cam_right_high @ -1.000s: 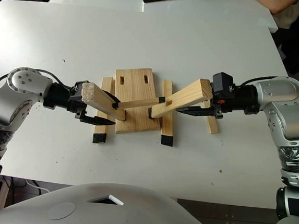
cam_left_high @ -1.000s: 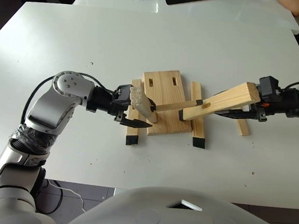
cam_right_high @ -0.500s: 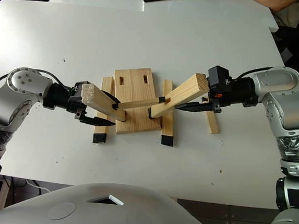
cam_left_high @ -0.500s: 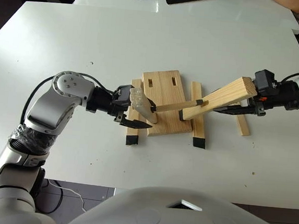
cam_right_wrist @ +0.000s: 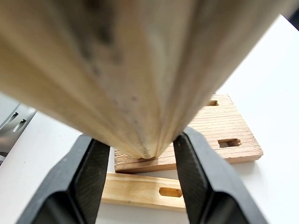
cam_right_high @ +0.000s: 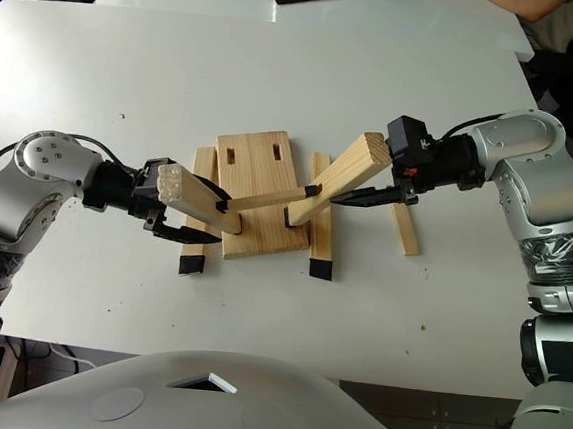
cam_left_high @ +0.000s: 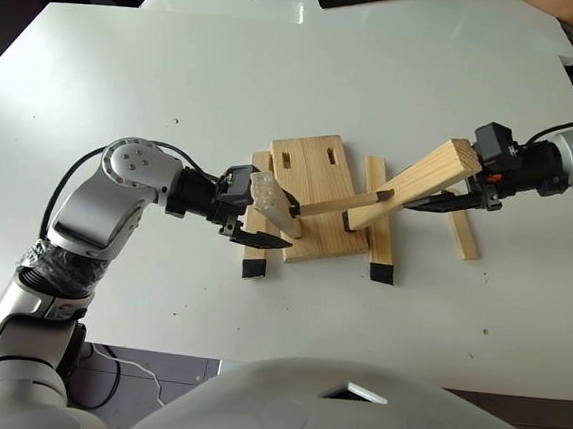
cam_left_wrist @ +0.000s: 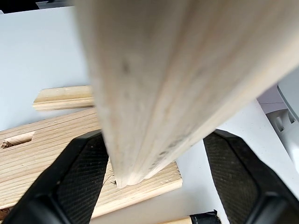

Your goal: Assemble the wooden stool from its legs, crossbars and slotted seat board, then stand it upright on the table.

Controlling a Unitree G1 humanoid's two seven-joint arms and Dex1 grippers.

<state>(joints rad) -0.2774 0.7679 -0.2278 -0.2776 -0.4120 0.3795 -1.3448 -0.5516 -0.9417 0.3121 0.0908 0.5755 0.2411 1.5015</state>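
Wood sits in both claws. The left gripper (cam_left_high: 258,218) pinches the left leg (cam_left_high: 272,200), its black fingers (cam_left_wrist: 80,183) pressed against opposite faces. The right gripper (cam_left_high: 448,185) is likewise closed tight around the right leg (cam_left_high: 409,189) near its upper end. Both legs stand tilted, their lower ends dipping toward each other onto the seat board (cam_left_high: 316,165).

A thin crossbar (cam_left_high: 338,201) spans the gap between them, one end meeting each leg. So the step in hand looks like joining two legs with a crossbar into one side frame. How deep either end sits in its mortise cannot be told from here. The next move probably calls for pushing the two legs squarely toward each other along the line of the crossbar, keeping them parallel so the tenons do not bind or pop out.

Pale and square-cut, the seat board lies flat on the white table (cam_left_high: 279,73), two small slots showing near its far edge. A spare leg (cam_left_high: 252,264) with a black foot lies just beside it on the robot's left. A second spare leg (cam_left_high: 377,253) lies along the other side. A loose strip (cam_left_high: 462,235) rests further right. Most of the assembly appears yet to be done.
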